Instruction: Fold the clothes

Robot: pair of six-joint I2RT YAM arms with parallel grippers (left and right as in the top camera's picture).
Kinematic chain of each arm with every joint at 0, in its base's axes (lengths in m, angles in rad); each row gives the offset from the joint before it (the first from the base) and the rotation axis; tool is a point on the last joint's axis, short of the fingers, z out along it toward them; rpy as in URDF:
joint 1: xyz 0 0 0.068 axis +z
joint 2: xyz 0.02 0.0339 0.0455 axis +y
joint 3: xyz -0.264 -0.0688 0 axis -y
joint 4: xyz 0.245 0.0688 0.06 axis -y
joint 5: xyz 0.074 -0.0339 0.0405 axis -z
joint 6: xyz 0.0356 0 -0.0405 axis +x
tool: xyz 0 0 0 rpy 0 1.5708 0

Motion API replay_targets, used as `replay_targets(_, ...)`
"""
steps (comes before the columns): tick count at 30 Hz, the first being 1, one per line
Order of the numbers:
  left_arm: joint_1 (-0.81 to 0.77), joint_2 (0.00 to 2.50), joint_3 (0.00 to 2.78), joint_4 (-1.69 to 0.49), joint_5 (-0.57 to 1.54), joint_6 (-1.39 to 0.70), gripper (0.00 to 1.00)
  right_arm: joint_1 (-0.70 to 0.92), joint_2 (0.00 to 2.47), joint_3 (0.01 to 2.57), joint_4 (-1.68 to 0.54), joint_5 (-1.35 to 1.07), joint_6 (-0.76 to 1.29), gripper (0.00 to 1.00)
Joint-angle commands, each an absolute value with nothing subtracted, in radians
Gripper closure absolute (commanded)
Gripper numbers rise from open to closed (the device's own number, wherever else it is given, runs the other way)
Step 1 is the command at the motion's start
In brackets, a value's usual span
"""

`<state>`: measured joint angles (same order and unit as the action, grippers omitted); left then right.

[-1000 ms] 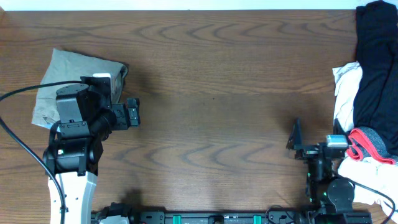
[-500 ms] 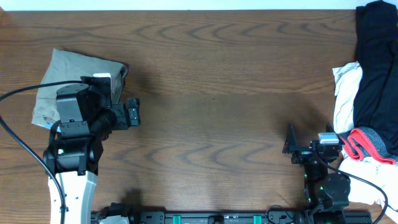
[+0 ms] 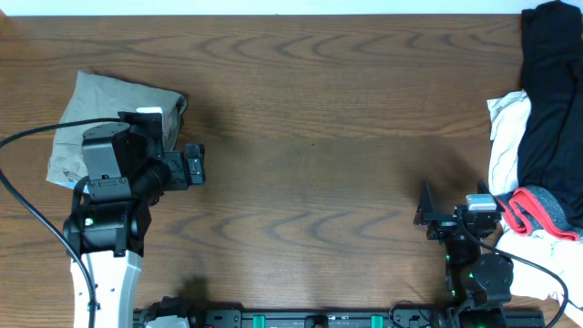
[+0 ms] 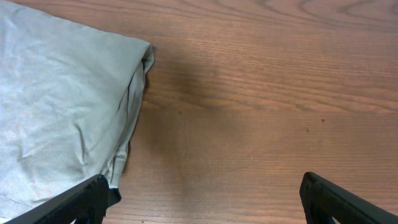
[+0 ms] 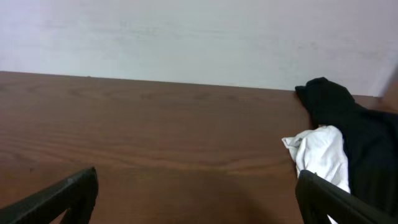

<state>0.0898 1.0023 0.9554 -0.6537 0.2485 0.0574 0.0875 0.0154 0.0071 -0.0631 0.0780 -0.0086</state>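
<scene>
I am looking at the khaki-green shorts (image 3: pixel 105 114) lying at the left of the overhead view, gathered into a compact, roughly rectangular bundle on the brown wooden tabletop (image 3: pixel 310 109). In the left wrist view the shorts (image 4: pixel 62 106) are filling the upper left of the frame. The fabric is showing fine creases all over, and a layered edge is running down the bundle's right side, where one fold is sitting on another.

The left jaws are hanging just off the lower right corner of that bundle, standing wide open and gripping nothing (only bare wood is showing between the two dark tips).

The rest of the clothes are lying heaped at the right edge of the overhead view. A long black garment (image 3: pixel 551 100) is draping down from the upper right corner, a white piece (image 3: pixel 506 137) is bunching against its left side, and a red-grey piece (image 3: pixel 537 208) is curling below them. I cannot tell what kind of garment each one is.

The right jaws are sitting at the lower right, just left of the heap, also spread fully apart and empty. In the right wrist view the black (image 5: pixel 348 124) and white (image 5: pixel 320 152) cloth are showing at the right.
</scene>
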Motion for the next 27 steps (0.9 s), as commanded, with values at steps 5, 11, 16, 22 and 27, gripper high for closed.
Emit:
replay_targets(5,0.094,1.005,0.952,-0.653,0.239,0.081,0.02,0.072,0.012,0.006,-0.068,0.071,-0.016,0.01)
replay_targets(11,0.095,0.953,0.945,-0.65,0.207,0.102,0.02,0.072,0.012,0.006,-0.068,0.071,-0.016,0.01)
replay_targets(16,0.095,0.797,0.854,-0.611,0.112,0.105,0.02,0.072,0.012,0.006,-0.068,0.071,-0.016,0.01)
replay_targets(22,0.095,0.568,0.669,-0.47,0.051,0.106,0.02,0.072,0.012,0.006,-0.068,0.071,-0.016,0.01)
replay_targets(27,0.095,0.409,0.488,-0.295,0.055,0.106,0.02,0.072,0.012,0.006,-0.068,0.071,-0.016,0.01)
